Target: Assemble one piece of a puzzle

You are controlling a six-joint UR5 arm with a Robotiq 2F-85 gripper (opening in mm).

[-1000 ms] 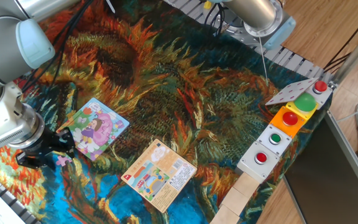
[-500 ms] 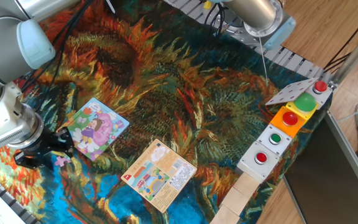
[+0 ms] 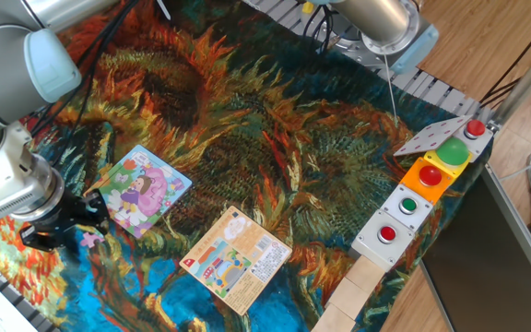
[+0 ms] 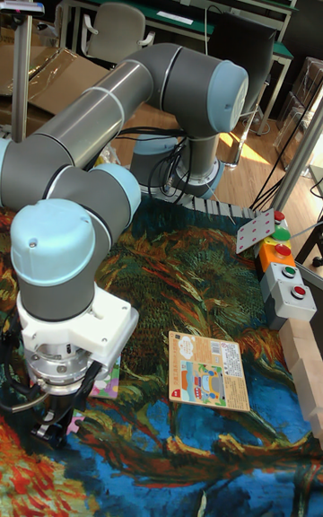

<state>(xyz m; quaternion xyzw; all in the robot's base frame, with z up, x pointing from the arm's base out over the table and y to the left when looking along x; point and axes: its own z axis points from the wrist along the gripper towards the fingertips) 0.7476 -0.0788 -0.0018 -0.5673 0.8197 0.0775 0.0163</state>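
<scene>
At the lower left of the fixed view the gripper [image 3: 79, 224] is down on the cloth, its jaws fairly wide open at the piece [image 3: 91, 236]. The puzzle [image 3: 140, 190] lies just right of it, the printed card [image 3: 238, 257] nearer the bottom centre.

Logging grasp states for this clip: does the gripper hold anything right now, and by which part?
The gripper is down at the small pink piece beside the puzzle, but whether it actually grips it, or where, cannot be told.
</scene>
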